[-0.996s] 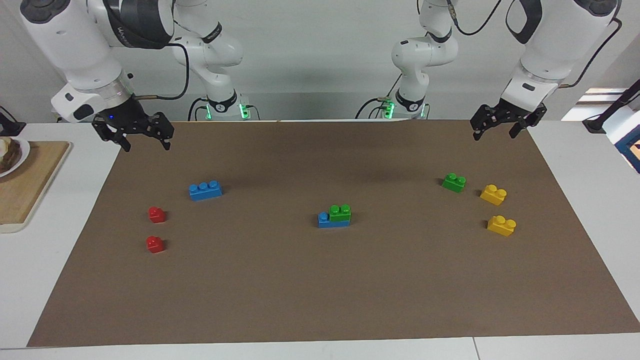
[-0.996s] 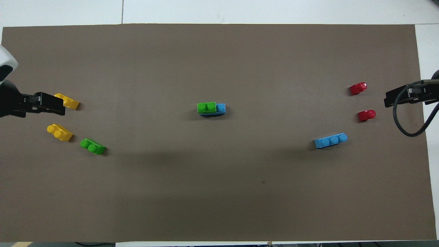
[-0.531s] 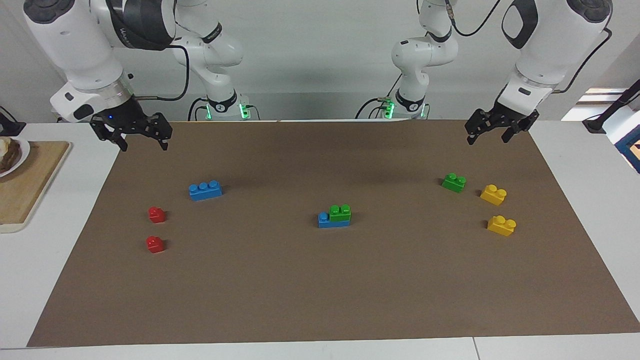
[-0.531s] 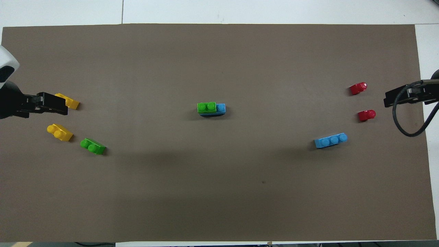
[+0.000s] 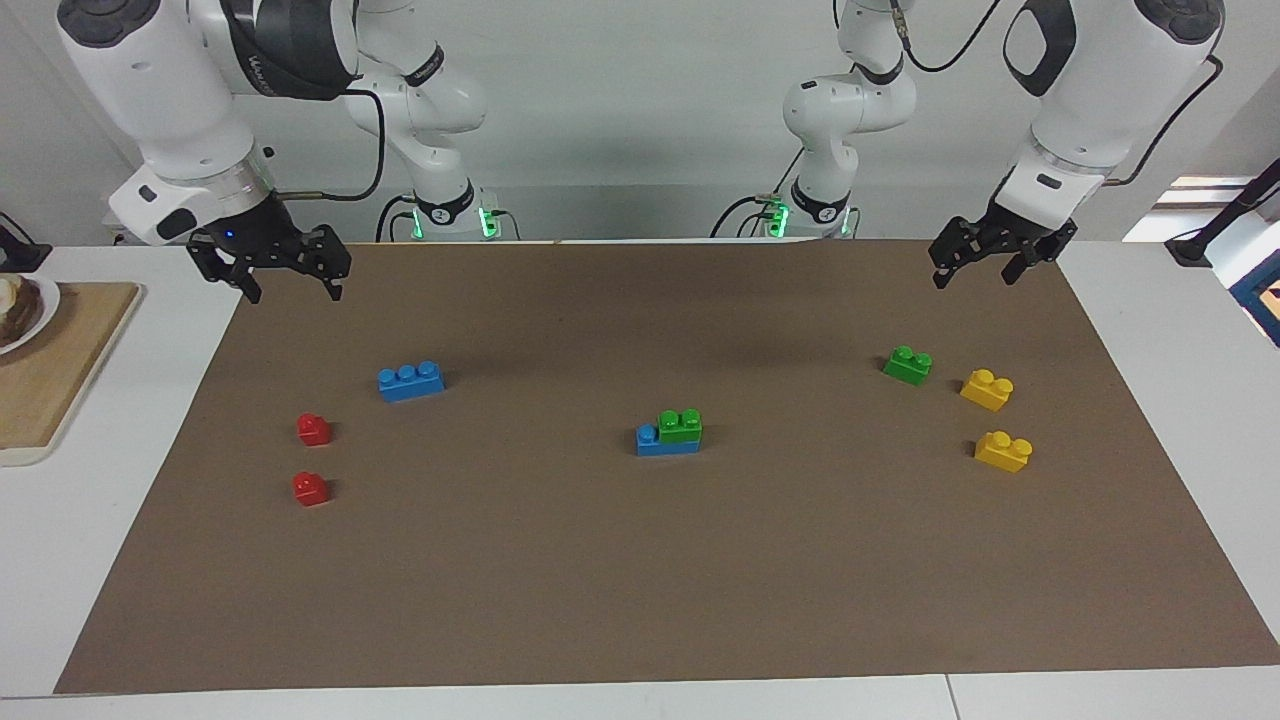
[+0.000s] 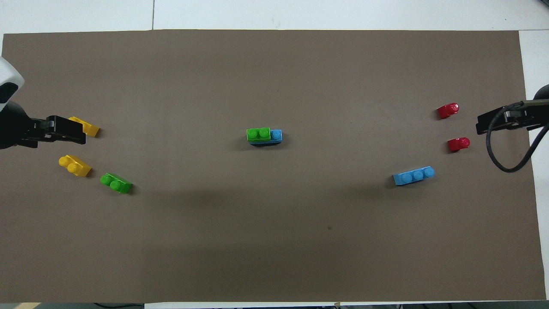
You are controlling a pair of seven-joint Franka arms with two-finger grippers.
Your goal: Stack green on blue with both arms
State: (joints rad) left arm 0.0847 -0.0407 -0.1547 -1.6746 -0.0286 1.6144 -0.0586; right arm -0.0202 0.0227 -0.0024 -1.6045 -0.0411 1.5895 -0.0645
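Plainly, the brown paper mat (image 5: 640, 600) covers nearly the whole white table (image 5: 1150, 690), leaving white margins at both ends and a strip along the edge farthest from the robots. Most of the mat is bare: wide open stretches lie between the middle stack and each cluster of bricks, and the whole band farthest from the robots holds nothing. At the middle, one small bright-green two-stud plastic brick (image 5: 680, 426) sits on top of a longer blue three-stud plastic brick (image 5: 664, 444), covering two of its studs and leaving the stud toward the right arm's end exposed. A second green two-stud brick (image 5: 907, 365) lies loose toward the left arm's end, just beside two yellow two-stud plastic bricks (image 5: 986, 389) (image 5: 1003, 451). A second blue three-stud brick (image 5: 411, 381) lies toward the right arm's end, near two small red single-stud plastic bricks (image 5: 314, 429) (image 5: 310, 489). That makes two green, two blue, two yellow, two red. The left gripper (image 5: 978, 273) hangs above the middle of the mat's end nearest its base, fingers apart and empty; seen from overhead it overlaps one yellow brick (image 6: 85, 127). The right gripper (image 5: 293, 292) hangs above the middle of the mat's opposite end, fingers apart and empty. A wooden board (image 5: 50, 370) rests on the table off the mat's end by the right arm.
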